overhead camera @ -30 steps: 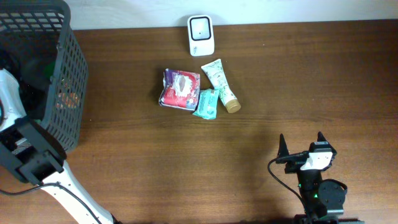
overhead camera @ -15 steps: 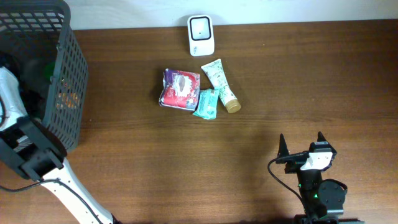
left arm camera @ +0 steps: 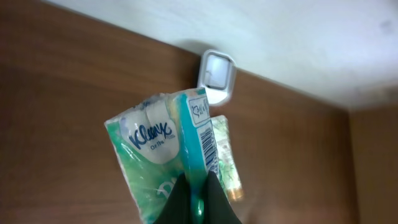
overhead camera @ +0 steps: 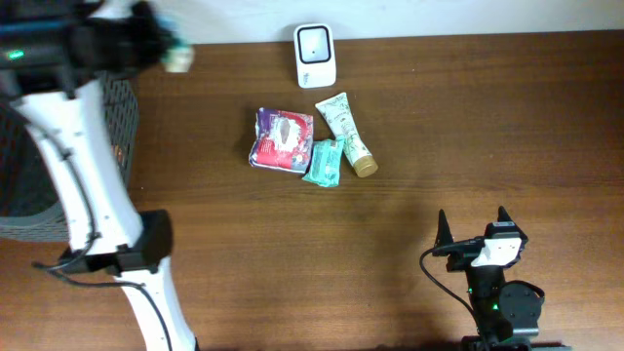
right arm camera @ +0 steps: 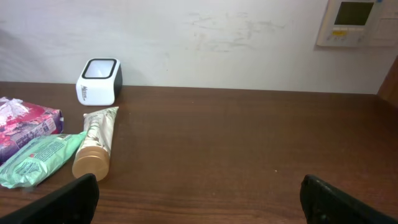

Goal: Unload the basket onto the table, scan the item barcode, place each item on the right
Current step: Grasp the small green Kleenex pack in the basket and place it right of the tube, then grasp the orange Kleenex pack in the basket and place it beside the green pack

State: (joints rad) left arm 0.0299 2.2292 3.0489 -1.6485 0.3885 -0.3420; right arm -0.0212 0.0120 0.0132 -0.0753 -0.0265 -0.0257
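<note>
1. Left tool (left arm camera: 196,190): pressed together, pinching the lower edge of a Kleenex tissue pack (left arm camera: 158,152). The pack is held in the air, clear of the worktop (overhead camera: 546,117), above its far left corner and beside the rim of the dark wire basket (overhead camera: 117,127). The overhead view shows this arm blurred.

2. Pack orientation: the barcode (left arm camera: 209,144) sits on a narrow side face and faces the left wrist camera.

3. Barcode scanner (overhead camera: 315,56): a white unit at the middle of the worktop's far edge, against the wall. It stands to the right of the held pack and well apart from it.

4. Other items, grouped just in front of the scanner:
   - a red and purple packet (overhead camera: 283,139) on the left;
   - a cosmetic tube (overhead camera: 346,132) on the right, lying flat, tan cap toward the near edge;
   - a teal sachet (overhead camera: 324,163) between the two, touching the packet.

5. Right tool (overhead camera: 473,232): spread wide, holding nothing, low near the worktop's near edge on the right side, and well apart from the grouped items.

6. A wall panel (right arm camera: 354,22) shows in the right wrist view.
</note>
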